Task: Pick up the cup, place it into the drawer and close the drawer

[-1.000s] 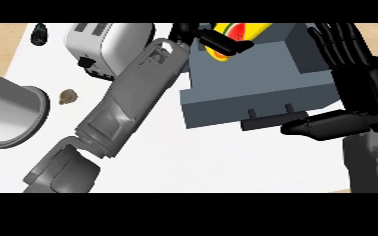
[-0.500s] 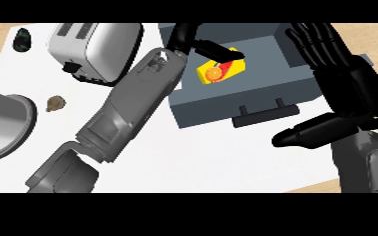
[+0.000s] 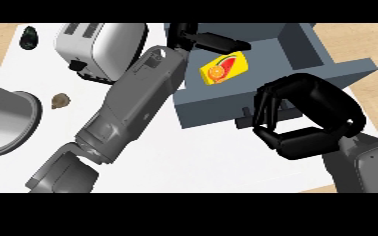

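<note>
The yellow carton-shaped cup with an orange fruit print (image 3: 223,68) lay inside the open grey box-shaped drawer (image 3: 310,50), free of both hands. The left hand (image 3: 210,41) hung over the drawer's far left corner, fingers extended and holding nothing. The right hand (image 3: 306,115) was curled at the drawer front, empty. A silver toaster (image 3: 100,47) stood on the white desk (image 3: 214,165)

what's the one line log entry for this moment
phase: cup placed | cup: lying in open drawer | left hand: over drawer, released | right hand: curled at drawer front | next: close drawer
</note>
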